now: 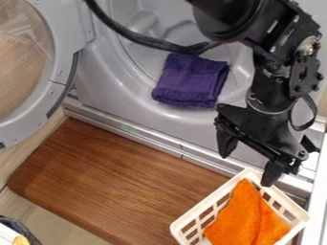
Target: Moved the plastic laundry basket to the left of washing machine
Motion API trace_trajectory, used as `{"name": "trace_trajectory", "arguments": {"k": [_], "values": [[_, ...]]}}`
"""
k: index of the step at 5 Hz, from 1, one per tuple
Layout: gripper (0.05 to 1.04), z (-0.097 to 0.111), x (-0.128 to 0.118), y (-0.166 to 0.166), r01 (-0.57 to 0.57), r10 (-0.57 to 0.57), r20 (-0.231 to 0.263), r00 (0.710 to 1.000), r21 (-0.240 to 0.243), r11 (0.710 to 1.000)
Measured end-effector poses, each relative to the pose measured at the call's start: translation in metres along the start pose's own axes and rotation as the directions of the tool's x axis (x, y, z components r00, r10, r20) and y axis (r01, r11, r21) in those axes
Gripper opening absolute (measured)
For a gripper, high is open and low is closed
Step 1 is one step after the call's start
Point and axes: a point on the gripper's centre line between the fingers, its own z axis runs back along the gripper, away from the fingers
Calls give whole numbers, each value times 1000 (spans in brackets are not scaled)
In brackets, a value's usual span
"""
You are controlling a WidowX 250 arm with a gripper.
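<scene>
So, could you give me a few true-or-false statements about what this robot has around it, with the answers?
1. The orange cloth lies in the pale plastic basket. True.
2. The purple cloth lies in the basket too. False: it lies in the opening of the machine.
3. The machine's round door is shut. False: it stands open.
4. The gripper is open. True.
5. The gripper is holding up the orange cloth. False: it holds nothing.
6. A wooden board lies in front of the machine. True.

cloth point(191, 81) in drum point(142, 63) | door point(64, 28) L | brd point(127, 177) frt | 2nd cloth point(246, 217) in bskt point(209, 197), frt R
</scene>
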Motion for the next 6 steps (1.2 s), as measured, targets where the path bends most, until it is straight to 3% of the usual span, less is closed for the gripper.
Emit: {"name": "trace_trajectory", "arguments": {"k": [1,3,4,6], "values": [[1001,-8,-4,0,-1,1,-25,1000,5,1000],[1001,-49,-24,5,-27,28,-52,998,14,1000],[1001,-59,-33,16,-66,66,-75,995,10,998],[948,-93,-45,24,-129,117,-163,980,-66,989]]}}
